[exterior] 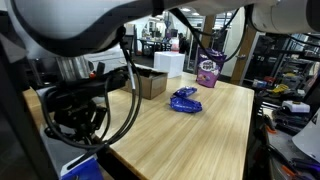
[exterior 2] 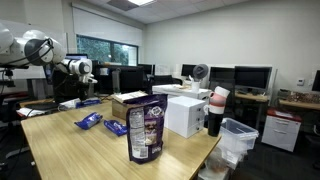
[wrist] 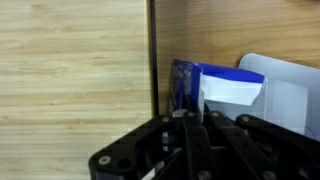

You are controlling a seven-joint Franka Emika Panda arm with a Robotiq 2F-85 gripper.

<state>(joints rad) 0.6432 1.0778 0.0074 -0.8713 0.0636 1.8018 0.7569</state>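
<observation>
My gripper (wrist: 190,118) is shut, its dark fingers pressed together at the bottom of the wrist view. Just beyond the fingertips is a blue and white packet (wrist: 205,85), lying over a white container (wrist: 285,95) at the edge of the wooden table (wrist: 70,70). I cannot tell whether the fingertips pinch the packet's edge or only hover at it. In an exterior view the gripper (exterior: 75,120) hangs low over the table's near corner, with the blue packet (exterior: 82,166) right under it. In an exterior view the gripper (exterior 2: 83,72) is at the far left.
Blue packets (exterior: 185,100) lie mid-table, with a purple snack bag (exterior: 208,70) standing beyond them. A cardboard box (exterior: 152,84) and a white box (exterior 2: 185,115) stand along one side. Desks, monitors and a clear bin (exterior 2: 238,140) surround the table.
</observation>
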